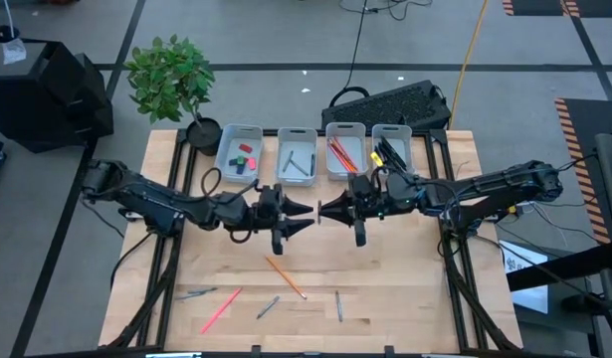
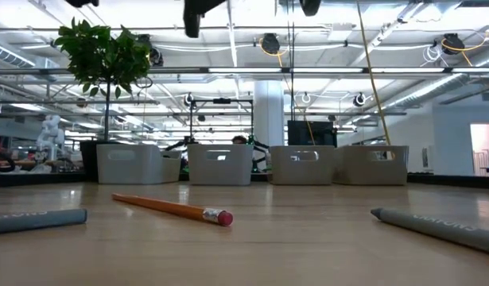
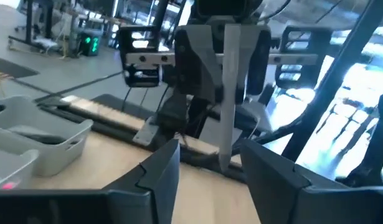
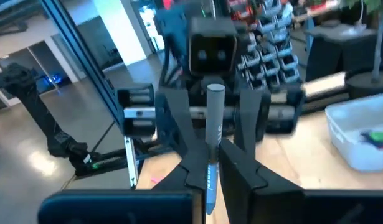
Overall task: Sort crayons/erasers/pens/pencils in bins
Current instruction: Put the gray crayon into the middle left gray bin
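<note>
My two grippers meet tip to tip above the middle of the table. My right gripper (image 1: 325,210) (image 4: 210,171) is shut on a grey crayon (image 4: 213,130) that stands upright. My left gripper (image 1: 307,210) (image 3: 211,163) faces it, open. Its fingers stand on either side of the crayon (image 3: 227,99) with a gap, touching nothing. Four bins stand in a row at the far edge. The leftmost bin (image 1: 239,151) holds erasers (image 1: 246,150). Grey sticks lie in the second bin (image 1: 297,154), red and orange pencils in the third (image 1: 344,149), and black pens in the fourth (image 1: 391,147). My right gripper pinches the grey crayon between its two fingers around its middle. The fingers lie level, coming from the table's right side, across the crayon. The crayon stands upright, lifted clear of the table. Part of its length rises above the fingers, and part shows below.
Near the front edge lie an orange pencil (image 1: 286,276), a pink stick (image 1: 221,310) and grey sticks (image 1: 198,294) (image 1: 268,306) (image 1: 338,305). A potted plant (image 1: 203,132) stands left of the bins. Beyond the far edge there is a black case with a handle.
</note>
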Controlling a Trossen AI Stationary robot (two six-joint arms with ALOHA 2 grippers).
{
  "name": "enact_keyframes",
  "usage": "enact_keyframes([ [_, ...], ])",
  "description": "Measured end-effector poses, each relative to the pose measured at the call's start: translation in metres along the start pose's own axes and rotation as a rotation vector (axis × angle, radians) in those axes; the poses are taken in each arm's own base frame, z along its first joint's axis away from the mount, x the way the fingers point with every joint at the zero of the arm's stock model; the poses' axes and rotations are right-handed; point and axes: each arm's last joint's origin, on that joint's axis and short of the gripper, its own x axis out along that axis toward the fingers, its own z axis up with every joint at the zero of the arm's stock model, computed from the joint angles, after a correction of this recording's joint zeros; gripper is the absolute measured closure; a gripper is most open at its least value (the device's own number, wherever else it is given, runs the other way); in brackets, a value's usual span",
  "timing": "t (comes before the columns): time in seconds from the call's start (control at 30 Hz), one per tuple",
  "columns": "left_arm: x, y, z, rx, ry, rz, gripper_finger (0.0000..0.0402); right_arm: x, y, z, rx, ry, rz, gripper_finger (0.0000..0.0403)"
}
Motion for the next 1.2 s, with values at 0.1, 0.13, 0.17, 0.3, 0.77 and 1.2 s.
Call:
enact_keyframes([
  [0.1,0.011,-0.002,-0.007,-0.024,-0.04,-0.025,0.024,0.0,0.001,0.002,-0.016,-0.022,0.008,0.0383],
  [0.13,0.014,-0.001,-0.011,-0.022,-0.029,-0.024,0.0241,0.0,0.001,0.002,-0.017,-0.02,0.008,0.0383],
  [0.17,0.017,-0.002,-0.014,-0.02,-0.02,-0.022,0.0242,0.0,0.001,0.002,-0.017,-0.017,0.006,0.0383],
  [0.3,0.025,-0.006,-0.01,-0.017,-0.044,-0.033,0.0243,0.0,0.001,0.002,-0.011,-0.02,0.006,0.0383],
  [0.77,0.027,-0.007,-0.01,-0.022,-0.022,-0.033,0.0311,0.0,0.0,-0.001,0.027,0.01,-0.006,0.0383],
  [1.2,0.031,-0.005,-0.01,-0.056,0.064,0.014,0.0375,-0.008,0.001,0.002,-0.009,0.024,0.013,0.029],
])
